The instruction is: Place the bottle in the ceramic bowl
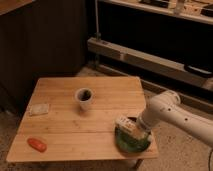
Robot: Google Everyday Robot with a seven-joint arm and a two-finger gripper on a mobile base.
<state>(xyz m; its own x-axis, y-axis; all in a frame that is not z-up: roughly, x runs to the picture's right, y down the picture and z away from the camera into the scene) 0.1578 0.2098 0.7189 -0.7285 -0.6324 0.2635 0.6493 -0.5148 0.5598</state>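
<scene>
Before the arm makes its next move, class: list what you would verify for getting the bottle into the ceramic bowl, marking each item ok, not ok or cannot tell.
1. Gripper positioned over the ceramic bowl: ok.
2. Bottle told apart from the gripper, held or released: cannot tell.
3. Bowl resting on the table, though near a corner: ok.
4. Cup standing upright, apart from the bowl: ok.
5. Orange object and packet away from the arm: ok.
</scene>
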